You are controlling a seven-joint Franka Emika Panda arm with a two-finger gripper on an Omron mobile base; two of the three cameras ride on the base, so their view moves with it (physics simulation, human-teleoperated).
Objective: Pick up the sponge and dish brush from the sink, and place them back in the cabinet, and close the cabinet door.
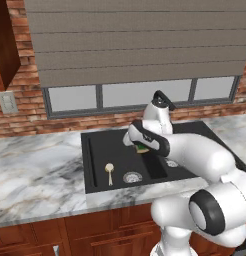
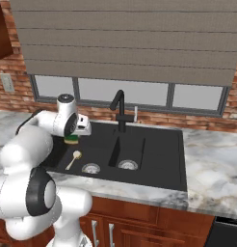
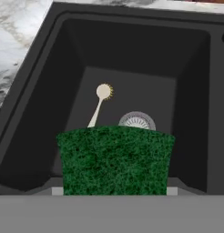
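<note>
Tool point(image 2: 71, 137) closed on the sponge point(image 3: 114, 160) – green face toward cam, lifted above the left basin of the sink point(image 1: 97, 142) – w/ dish brush point(image 1: 109, 173) lying on basin floor nr the drain point(image 1: 132, 177).

Sponge point(image 3: 114, 160) speckled dark green; dish brush point(image 3: 101, 101) cream; sink point(image 3: 50, 113) matte black; counter point(image 1: 40, 170) grey-veined white marble.

Sponge point(image 3: 114, 159): rectangular, green scouring face toward the hand camera, yellow layer beneath, raised above the left basin of the black double-basin sink point(image 1: 95, 145). Dish brush point(image 1: 109, 172): cream, round pale head, thin handle, lying flat on that basin's floor beside the silver drain.
</note>
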